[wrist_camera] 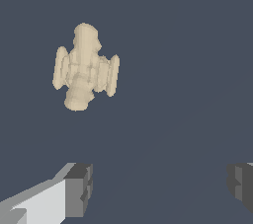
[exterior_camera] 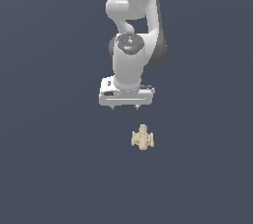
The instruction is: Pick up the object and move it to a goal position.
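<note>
The gripper [exterior_camera: 125,106] is being held wide open and empty, apart from the object [exterior_camera: 142,137], apparently because grasping is not yet begun.

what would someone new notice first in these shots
The white robot arm hangs down the middle of the exterior view, ending in its hand with jaws spread wide and nothing between them. Just below it, slightly toward the exterior view's right, the small beige lumpy toy lies alone on the dark grey surface, apart from the dark fingertips seen in the wrist view.

Beige object [exterior_camera: 142,137] on slate floor [exterior_camera: 49,168]
</note>
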Controlling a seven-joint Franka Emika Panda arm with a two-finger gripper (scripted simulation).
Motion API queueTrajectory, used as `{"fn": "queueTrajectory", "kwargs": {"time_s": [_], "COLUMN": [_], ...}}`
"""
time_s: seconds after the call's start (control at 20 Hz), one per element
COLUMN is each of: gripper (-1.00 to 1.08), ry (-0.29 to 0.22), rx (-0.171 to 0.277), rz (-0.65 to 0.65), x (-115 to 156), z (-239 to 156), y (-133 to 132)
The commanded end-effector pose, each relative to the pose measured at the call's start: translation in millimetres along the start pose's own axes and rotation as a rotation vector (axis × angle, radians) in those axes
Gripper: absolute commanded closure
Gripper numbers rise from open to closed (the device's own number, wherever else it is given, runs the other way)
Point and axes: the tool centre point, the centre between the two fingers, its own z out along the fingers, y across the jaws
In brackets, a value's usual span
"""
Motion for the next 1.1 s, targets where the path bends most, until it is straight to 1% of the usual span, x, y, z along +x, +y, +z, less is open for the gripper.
{"fn": "queueTrajectory", "kwargs": {"time_s": [0.0,0.25,0.45,0.7,1.05], "gripper": [-0.92,-0.92,-0.92,-0.92,-0.92], "ry": [-0.003,-0.001,0.001,0.004,0.01], "rx": [-0.005,-0.002,0.002,0.011,0.031], "rz": [-0.014,-0.005,0.007,0.034,0.09], "x": [-1.1,2.3,11.2,29.5,62.3], "z": [0.5,2.1,7.6,20.0,48.1], "y": [-1.9,-3.2,-9.5,-23.1,-52.6]}}
